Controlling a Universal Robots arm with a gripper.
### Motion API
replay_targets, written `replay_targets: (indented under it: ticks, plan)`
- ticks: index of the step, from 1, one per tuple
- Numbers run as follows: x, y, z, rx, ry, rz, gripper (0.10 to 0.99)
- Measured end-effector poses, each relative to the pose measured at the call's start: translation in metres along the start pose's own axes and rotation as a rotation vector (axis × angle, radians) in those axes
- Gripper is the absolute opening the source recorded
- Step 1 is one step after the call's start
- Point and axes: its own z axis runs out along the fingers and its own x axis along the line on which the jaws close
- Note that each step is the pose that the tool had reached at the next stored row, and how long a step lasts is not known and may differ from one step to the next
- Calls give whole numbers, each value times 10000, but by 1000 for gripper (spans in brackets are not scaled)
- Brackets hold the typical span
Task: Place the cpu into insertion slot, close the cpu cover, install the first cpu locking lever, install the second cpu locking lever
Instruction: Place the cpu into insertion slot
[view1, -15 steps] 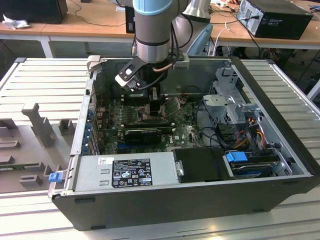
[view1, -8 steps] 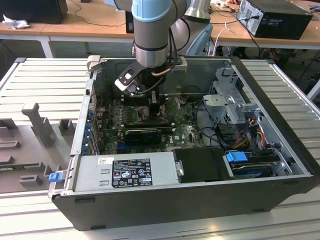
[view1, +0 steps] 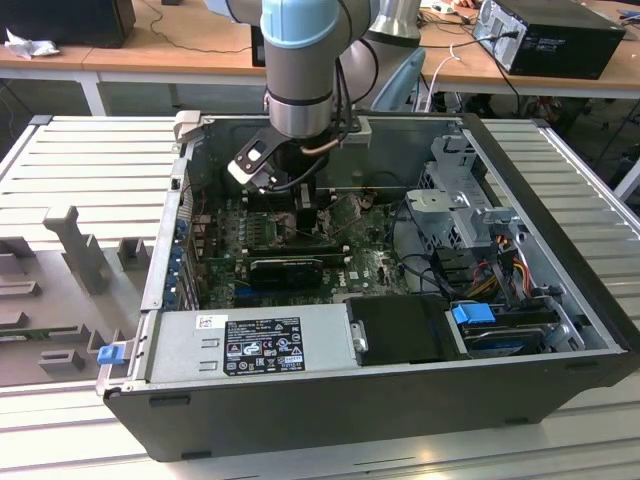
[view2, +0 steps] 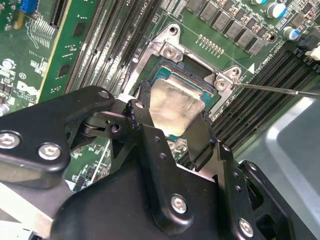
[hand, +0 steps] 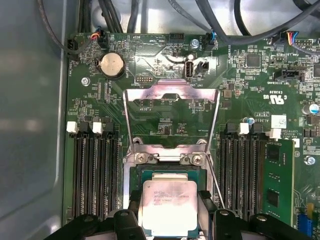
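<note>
The open black computer case (view1: 400, 400) lies on the grey ribbed table (view1: 90, 170), and the arm reaches down into it, close to the far wall of the case. The black end effector (hand: 170, 215) is clamped on the small flat square cpu with the pale silver metal top (hand: 169, 205). In both wrist views its fingers (view2: 202, 137) press on two opposite sides of the chip.

The cpu is directly over the square black insertion slot with the silver rim (hand: 167, 173), which sits on the green motherboard (hand: 250, 85). I cannot tell if the chip already touches the slot. I judge that the first step is in progress but not finished, because the chip is not released.

The thin silver cpu cover with the large square opening (hand: 170, 93) is swung open on its hinge, away from the slot, so it is not closed. A thin steel wire lever (view2: 280, 90) sticks out free beside the slot and is not hooked. As I see it, seating the chip, closing the cover and locking both levers are all left to do
</note>
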Motion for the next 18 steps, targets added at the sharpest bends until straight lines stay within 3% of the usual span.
replay_targets:
  ticks: [7, 9, 12, 17, 18]
  plan:
    - [1, -2, 31, 0, 14, 11, 525]
    - [2, -2, 32, 0, 17, 11, 600]
    - [4, -2, 31, 0, 27, 12, 600]
    - [5, 2, -47, 0, 26, 12, 600]
    - [6, 3, -56, -1, 26, 12, 522]
